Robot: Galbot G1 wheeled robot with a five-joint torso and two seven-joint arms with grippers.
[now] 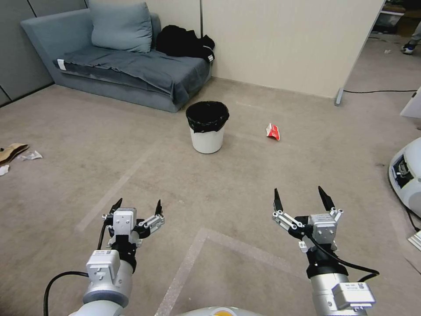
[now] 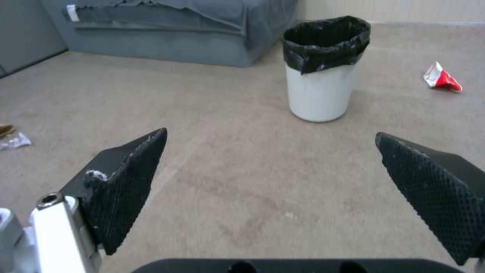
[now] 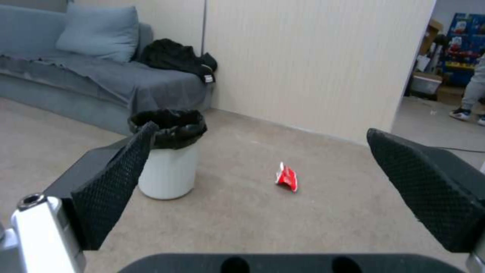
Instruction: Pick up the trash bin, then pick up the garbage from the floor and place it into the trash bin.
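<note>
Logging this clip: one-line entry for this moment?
left tool open, idle | right tool open, idle | trash bin upright on floor | red-and-white wrapper beside it

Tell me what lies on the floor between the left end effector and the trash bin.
Nothing but bare carpet with a faint pale tape line. The left wrist view shows the stretch from the open left end effector to the trash bin unobstructed.

A small round white plastic trash bin [image 1: 207,138], slightly tapered, stands upright on the beige-grey short-pile carpet floor [image 1: 245,184], just in front of the near corner of a grey sofa. A crinkly black liner bag is folded over its rim, the mouth open. To its right, apart from it, lies a crumpled red-and-white wrapper [image 1: 272,131]. Far left on the carpet lie a brown card scrap [image 1: 12,152] and crumpled white paper [image 1: 31,155], just beside each other.
</note>
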